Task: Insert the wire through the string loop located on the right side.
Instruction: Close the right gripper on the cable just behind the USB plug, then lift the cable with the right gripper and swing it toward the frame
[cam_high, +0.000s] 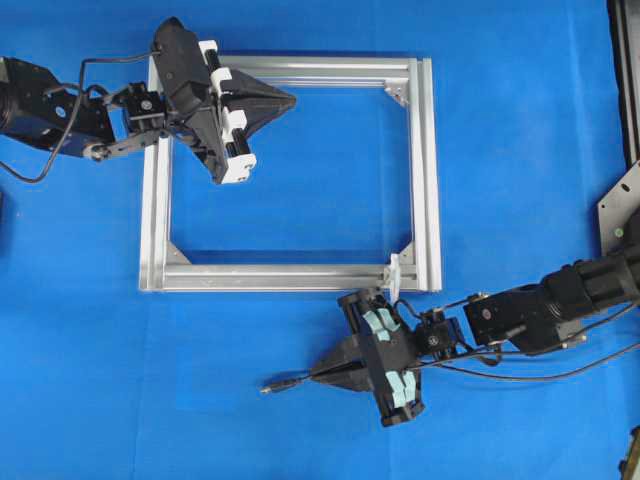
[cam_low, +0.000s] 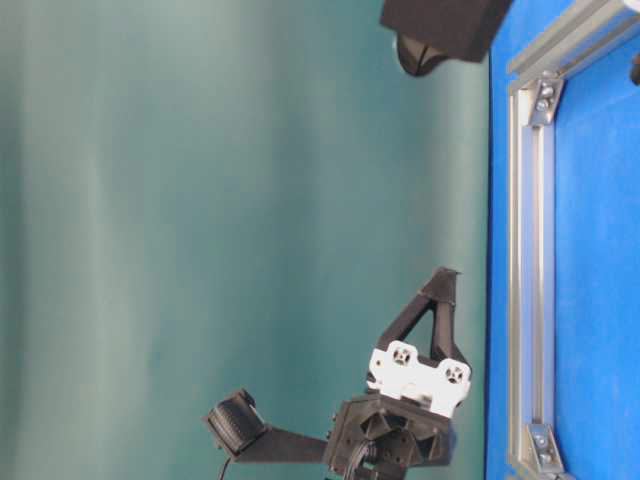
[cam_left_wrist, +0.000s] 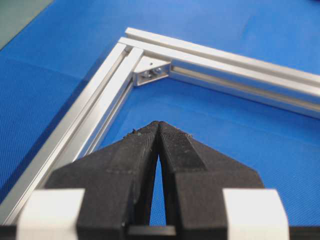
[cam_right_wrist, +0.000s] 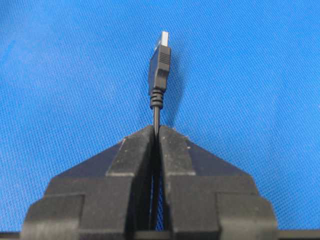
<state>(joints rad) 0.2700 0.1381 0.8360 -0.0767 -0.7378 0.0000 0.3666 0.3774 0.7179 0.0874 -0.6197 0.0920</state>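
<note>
Grasp step done: right gripper (cam_right_wrist: 156, 131) jaws clamped on the wire (cam_right_wrist: 159, 65) low centre on the desk, left gripper (cam_left_wrist: 159, 126) shut empty upper left, next threading toward the string loop (cam_high: 394, 272) at the frame (cam_high: 425, 180) lower right corner.

Two black arms of angular, blocky links. Left gripper (cam_high: 290, 100): wedge-shaped black fingers (cam_left_wrist: 175, 150) with rough, textured faces, white plastic blocks (cam_high: 228, 120) at the base. Right gripper (cam_high: 318, 377): matching black fingers, pale teal blocks (cam_high: 385, 350). Thin black cables (cam_high: 520, 375) looped alongside both wrists.
</note>
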